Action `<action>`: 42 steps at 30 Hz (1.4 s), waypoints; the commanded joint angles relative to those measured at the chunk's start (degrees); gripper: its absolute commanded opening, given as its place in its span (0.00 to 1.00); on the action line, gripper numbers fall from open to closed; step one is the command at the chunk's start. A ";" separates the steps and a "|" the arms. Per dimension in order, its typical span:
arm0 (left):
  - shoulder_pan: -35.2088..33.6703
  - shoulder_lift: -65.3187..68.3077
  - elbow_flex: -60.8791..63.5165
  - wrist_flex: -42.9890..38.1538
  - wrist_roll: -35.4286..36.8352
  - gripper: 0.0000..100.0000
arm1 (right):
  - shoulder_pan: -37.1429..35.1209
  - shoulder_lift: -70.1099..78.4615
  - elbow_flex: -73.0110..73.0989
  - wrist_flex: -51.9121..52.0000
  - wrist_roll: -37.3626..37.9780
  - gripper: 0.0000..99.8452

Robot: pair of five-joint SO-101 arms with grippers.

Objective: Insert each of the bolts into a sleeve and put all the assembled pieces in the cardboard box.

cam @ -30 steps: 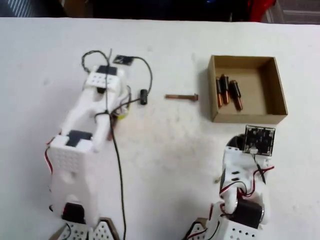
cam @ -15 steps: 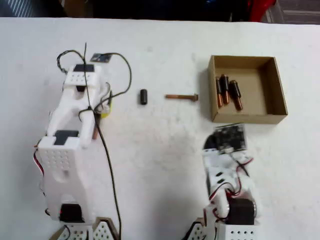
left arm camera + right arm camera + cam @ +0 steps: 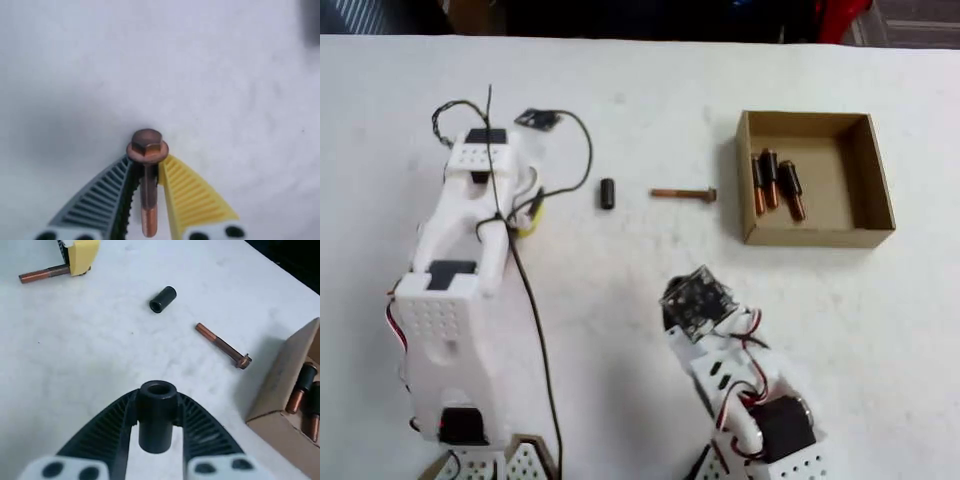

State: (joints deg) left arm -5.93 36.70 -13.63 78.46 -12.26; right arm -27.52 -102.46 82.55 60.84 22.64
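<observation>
The left gripper (image 3: 147, 165) is clamped on a copper bolt (image 3: 146, 192). Its grey and yellow fingers (image 3: 192, 200) press the shank and the hex head sits just past their tips, over the left side of the white table (image 3: 640, 80). The right gripper (image 3: 157, 399), nearer the table's front edge, is closed around a black sleeve (image 3: 157, 422) whose open bore faces the wrist camera. Around the middle of the table a loose sleeve (image 3: 607, 193) and a loose bolt (image 3: 683, 194) lie near each other but apart, with the loose bolt's head pointing toward the cardboard box (image 3: 810, 238). The box sits toward the table's right edge, and three assembled pieces (image 3: 775, 186) lie side by side inside it, against the wall nearest the loose bolt.
</observation>
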 commanded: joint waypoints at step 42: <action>-0.48 -0.66 -1.49 -1.41 10.11 0.15 | -7.96 -0.48 2.81 -2.24 0.88 0.02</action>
State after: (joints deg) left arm -6.29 36.70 -13.63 78.29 -1.27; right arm -35.87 -102.46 85.80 59.52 22.73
